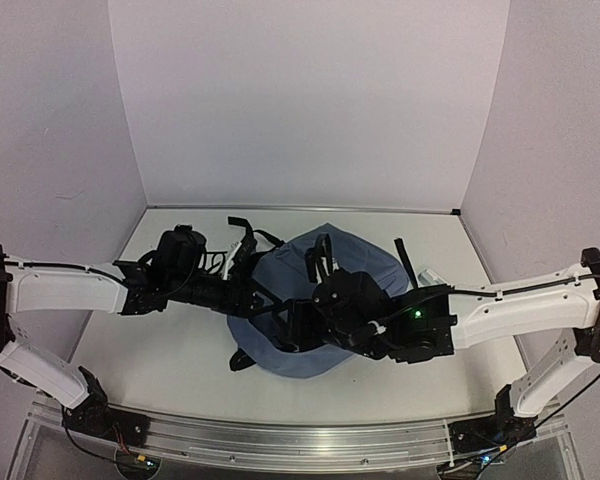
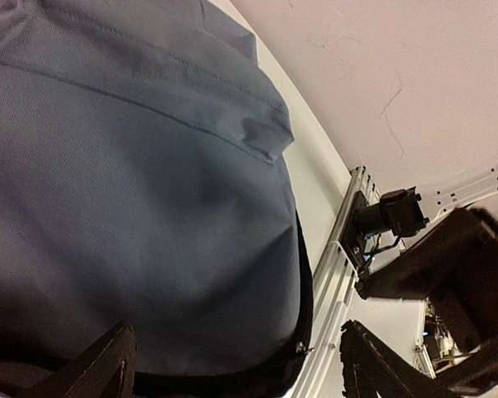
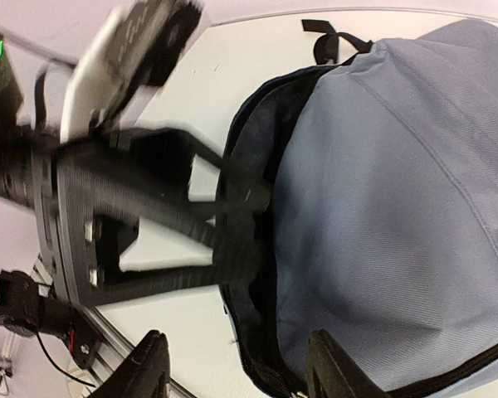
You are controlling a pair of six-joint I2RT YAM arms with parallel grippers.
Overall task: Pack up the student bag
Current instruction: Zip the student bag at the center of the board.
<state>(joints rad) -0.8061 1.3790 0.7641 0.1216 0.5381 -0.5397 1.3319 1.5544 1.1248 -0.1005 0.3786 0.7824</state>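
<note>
Student bag [image 1: 365, 252] — big soft slate-blue backpack, slumped in rounded mound at middle of table [image 1: 170, 350], smooth fabric panel facing up at me. Black straps [image 1: 242, 228] trail off its far-left side. Through my right wrist camera: mouth open along one edge — dark lining [image 3: 251, 141] showing inside rim, black carry loop [image 3: 325, 40] at far end.

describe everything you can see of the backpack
The backpack is a big, soft slate-blue fabric bag lying slumped on the white table. Its opening gapes, showing dark lining edged by a black zipper. Black straps trail off one side, and a black carry loop sits at one end. The right end effector hovers open at its rim; contact is unclear.
</note>
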